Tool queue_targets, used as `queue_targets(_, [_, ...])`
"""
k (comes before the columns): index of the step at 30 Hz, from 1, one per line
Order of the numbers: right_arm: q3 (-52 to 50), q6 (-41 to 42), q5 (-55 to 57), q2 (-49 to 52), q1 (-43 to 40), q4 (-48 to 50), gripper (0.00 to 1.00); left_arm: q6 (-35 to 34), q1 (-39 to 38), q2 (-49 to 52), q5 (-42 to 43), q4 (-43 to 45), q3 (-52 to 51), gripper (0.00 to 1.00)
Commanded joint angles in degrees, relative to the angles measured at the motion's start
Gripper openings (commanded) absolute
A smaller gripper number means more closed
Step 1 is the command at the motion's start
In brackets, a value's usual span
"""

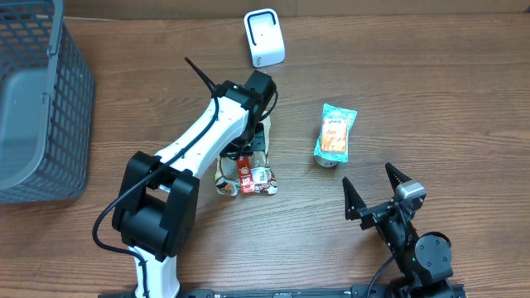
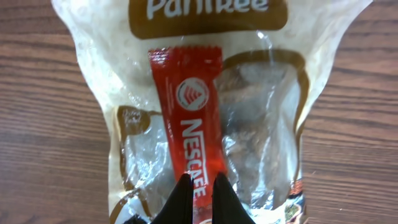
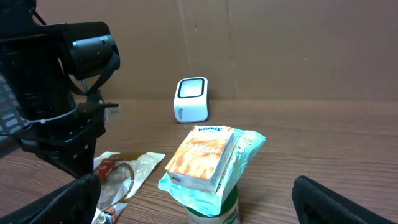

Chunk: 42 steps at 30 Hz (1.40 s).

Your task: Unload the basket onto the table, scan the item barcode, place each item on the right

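Wood-grain surface (image 1: 431, 83) fills every view, with a plain brown wall behind it in the right wrist camera. What I take for the item is the red Nescafé sachet (image 2: 186, 99). It lies lengthwise on a clear pouch (image 2: 264, 118) near the middle of the surface, under my left arm. The left tool (image 2: 202, 182) is pressed together, empty, just above the sachet's near end, with a sliver of red showing between its tips. It has not pinched the sachet yet, and I cannot rule out that the pouch film will be caught too.

I judge the step in hand to be opening the tool to grasp the sachet and then take it to the white scanner (image 1: 264, 37), which stands well apart at the far edge. No barcode shows on the upturned face, so I expect it on the underside. After the grasp I would rise slowly and watch that the pouch does not come up with it. Then I would turn the wrist so the hidden face meets the scanner's window squarely. Held by one end, the thin sachet will likely droop, so I would move steadily and keep the code uncovered.

The pouch holds brown pieces I cannot identify. To the right, an orange box (image 3: 200, 155) lies on a teal packet (image 3: 249, 146), both perched on a small white-and-green tub (image 3: 214, 210) whose contents are hidden. The right tool (image 1: 367, 174) sits near them, spread wide and empty. At the left edge, the grey mesh basket (image 1: 73, 99) shows nothing inside in the part that is in frame.
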Motion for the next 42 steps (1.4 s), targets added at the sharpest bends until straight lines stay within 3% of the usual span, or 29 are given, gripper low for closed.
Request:
queue_targets(1, [-0.59, 0.22, 0.28, -0.42, -0.24, 0.13, 1.00, -0.31, -0.35, 0.96, 2.12, 1.11, 1.01, 0.04])
queue_targets(8, [-0.59, 0.22, 0.28, -0.42, -0.24, 0.13, 1.00, -0.31, 0.81, 0.96, 0.44, -1.70, 1.01, 0.09])
queue_targets(12, [-0.59, 0.22, 0.28, -0.42, -0.24, 0.13, 1.00, -0.31, 1.55, 0.96, 0.70, -3.58, 1.01, 0.19])
queue_targets(15, [-0.59, 0.22, 0.28, -0.42, -0.24, 0.13, 1.00, -0.66, 1.49, 0.96, 2.25, -3.52, 0.76, 0.44])
queue_targets(23, [-0.59, 0.22, 0.28, -0.42, -0.24, 0.13, 1.00, -3.21, 0.72, 0.96, 2.99, -0.31, -2.78, 0.25])
queue_targets(31, [-0.59, 0.22, 0.28, -0.42, -0.24, 0.13, 1.00, -3.76, 0.74, 0.96, 2.99, 2.56, -6.27, 0.23])
queue_targets(36, [-0.59, 0.22, 0.28, -0.42, -0.24, 0.13, 1.00, -3.69, 0.74, 0.96, 4.24, 5.29, -7.26, 0.04])
queue_targets(42, [-0.59, 0.22, 0.28, -0.42, -0.24, 0.13, 1.00, -0.28, 2.40, 0.07, 0.02, -1.18, -3.39, 0.04])
